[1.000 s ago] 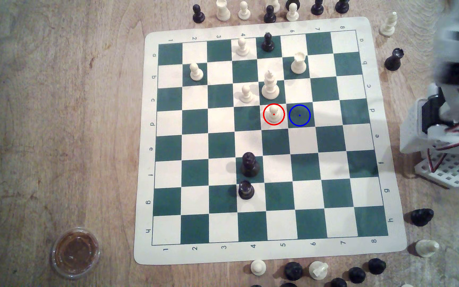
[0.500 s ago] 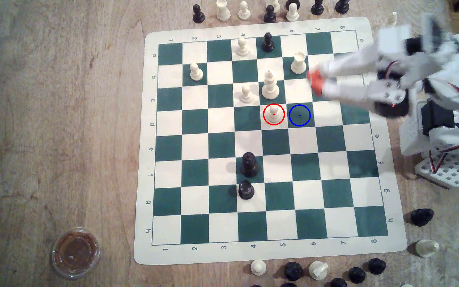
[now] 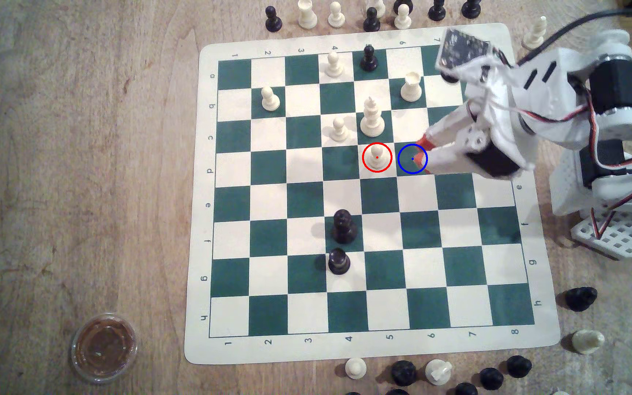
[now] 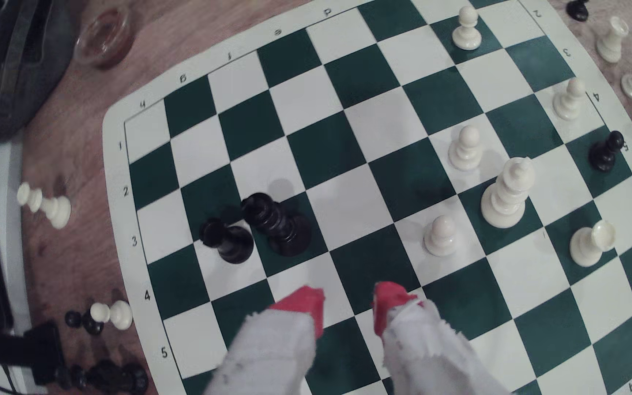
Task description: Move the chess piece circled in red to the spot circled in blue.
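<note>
Jaws [image 3: 420,152] with red tips gape beside smooth ball-headed pawn [image 3: 376,157].

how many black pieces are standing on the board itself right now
3, unless the arm hides one near the board's top right corner: a black pawn on the top row, a tall black king lower centre, and a shorter black piece just below it.

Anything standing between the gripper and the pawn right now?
No. In the wrist view only bare board squares lie between the open gripper and the pawn; the king stands off to one side.
</note>
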Available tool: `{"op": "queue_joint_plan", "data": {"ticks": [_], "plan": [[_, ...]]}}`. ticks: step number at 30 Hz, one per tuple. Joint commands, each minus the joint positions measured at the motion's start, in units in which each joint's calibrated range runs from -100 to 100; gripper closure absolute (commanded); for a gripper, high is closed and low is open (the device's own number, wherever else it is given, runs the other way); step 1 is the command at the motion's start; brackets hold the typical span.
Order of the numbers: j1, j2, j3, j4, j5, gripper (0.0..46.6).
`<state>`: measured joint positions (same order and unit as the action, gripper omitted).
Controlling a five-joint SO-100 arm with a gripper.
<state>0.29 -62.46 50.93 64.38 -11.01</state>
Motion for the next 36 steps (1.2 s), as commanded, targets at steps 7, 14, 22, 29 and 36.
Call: {"op": "queue_joint_plan", "data": {"ticks": [7, 14, 22, 29, 36], "plan": [[5.53, 22.48, -13.66, 2.37, -3.32, 33.2], [7.49, 31.05, -13.66, 0.15, -3.08, 27.1], [7.49, 35.89, -13.75, -5.25, -3.03, 25.9], [7.88, 42.00, -14.30, -6.07, -1.32, 29.5], [7.64, 44.38, -14.39, -10.98, -1.32, 30.1]]}}
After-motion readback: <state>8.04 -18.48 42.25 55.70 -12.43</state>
